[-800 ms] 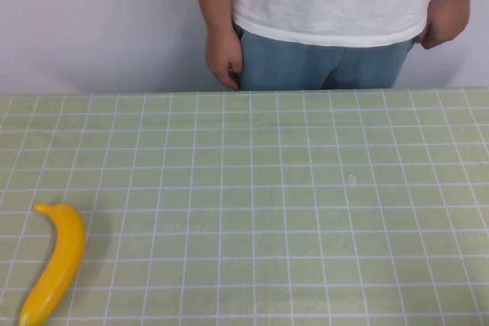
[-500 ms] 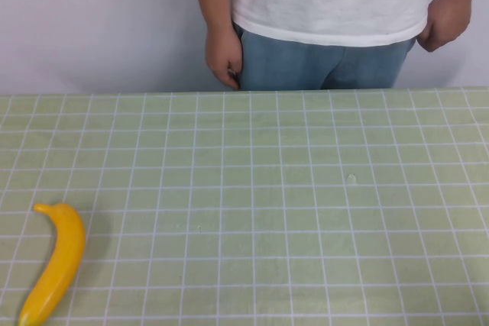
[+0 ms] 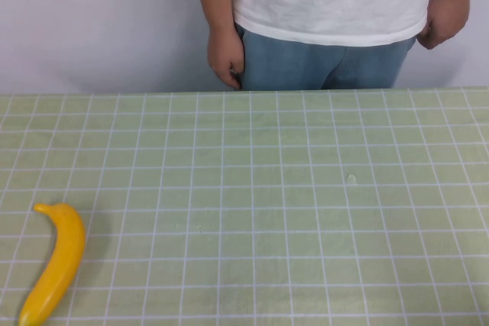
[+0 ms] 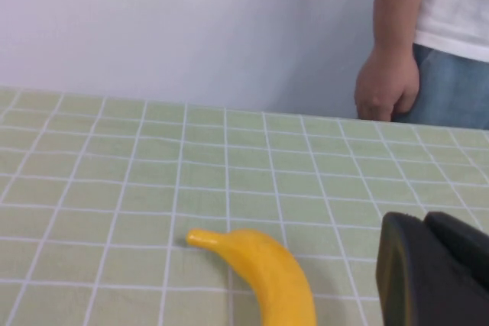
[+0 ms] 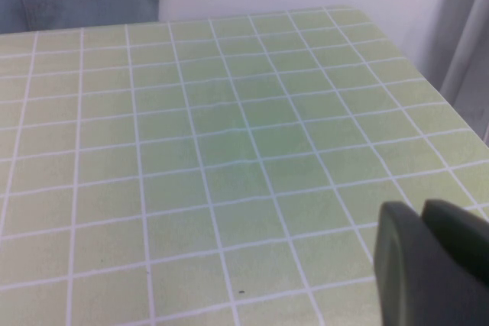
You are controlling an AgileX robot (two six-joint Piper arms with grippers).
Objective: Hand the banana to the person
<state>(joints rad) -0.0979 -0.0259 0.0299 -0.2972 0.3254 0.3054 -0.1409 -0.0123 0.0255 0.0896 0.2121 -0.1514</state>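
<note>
The banana (image 3: 55, 269) is bright yellow and lies flat on the green checked table near its front left corner, stem tip pointing away from me. It also shows in the left wrist view (image 4: 263, 269), just beside my left gripper (image 4: 424, 223), which is shut and empty. My right gripper (image 5: 422, 211) is shut and empty over bare table on the right side. Neither gripper shows in the high view. The person (image 3: 328, 5), in a white T-shirt and blue jeans, stands behind the table's far edge with both hands hanging at the hips.
The green gridded tablecloth (image 3: 267, 204) covers the whole table. A white wall stands behind the far edge. The table's right edge and a grey curtain (image 5: 470, 51) show in the right wrist view.
</note>
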